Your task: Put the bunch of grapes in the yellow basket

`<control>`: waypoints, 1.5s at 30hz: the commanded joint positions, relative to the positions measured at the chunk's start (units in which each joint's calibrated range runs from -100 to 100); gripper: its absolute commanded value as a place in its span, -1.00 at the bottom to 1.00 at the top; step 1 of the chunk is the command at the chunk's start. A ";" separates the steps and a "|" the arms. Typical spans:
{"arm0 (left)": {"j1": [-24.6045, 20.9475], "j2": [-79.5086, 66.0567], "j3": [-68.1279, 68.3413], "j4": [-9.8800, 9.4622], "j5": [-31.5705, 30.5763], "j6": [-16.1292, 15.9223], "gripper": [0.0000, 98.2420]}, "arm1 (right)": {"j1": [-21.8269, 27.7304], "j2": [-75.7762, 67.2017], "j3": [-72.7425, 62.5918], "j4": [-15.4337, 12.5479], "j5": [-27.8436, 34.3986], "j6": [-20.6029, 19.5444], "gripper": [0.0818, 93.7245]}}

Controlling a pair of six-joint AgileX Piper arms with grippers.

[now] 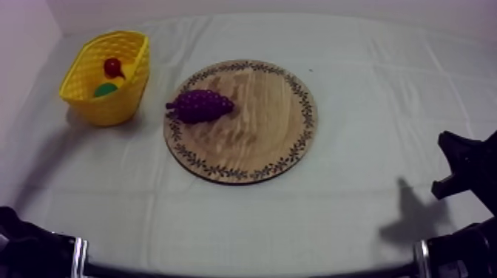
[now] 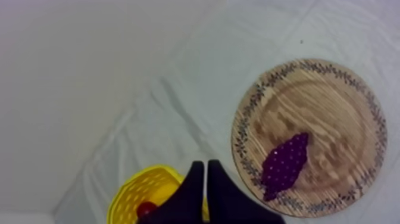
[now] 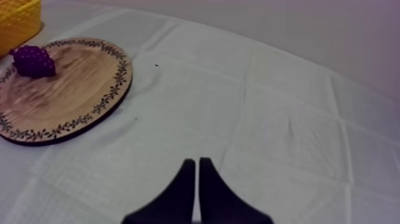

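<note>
The purple bunch of grapes lies on its side on the left part of the round wooden board, with nothing touching it. The yellow basket stands at the back left, close to the board's rim. Over the basket's edge, my left gripper is shut on nothing, its fingers together as a narrow wedge, with the grapes off to the side. My right gripper is likewise shut and empty above bare cloth, far from the board and the grapes.
Inside the basket lie a small red fruit and a green fruit. My right arm sits at the table's right edge and my left arm high at the left. Bare cloth surrounds the board.
</note>
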 commanded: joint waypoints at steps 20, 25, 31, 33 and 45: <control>4.19 9.83 7.29 -1.75 6.19 0.76 -0.97 | 0.02 -0.01 -0.03 0.01 0.00 -0.01 -0.99; 4.14 9.87 7.44 -1.15 6.83 1.82 -0.62 | 0.02 -0.01 -0.03 0.01 0.00 -0.01 -0.99; 3.39 9.83 8.28 -0.70 11.34 2.22 0.58 | 0.02 -0.01 -0.03 0.01 0.00 -0.01 -0.99; 3.08 9.95 8.40 -0.12 12.77 1.46 0.77 | 0.02 -0.01 -0.03 0.01 0.00 -0.01 -0.99; 3.39 12.21 11.02 1.31 9.27 -0.74 0.96 | 0.02 -0.01 -0.03 0.01 0.00 -0.01 -0.99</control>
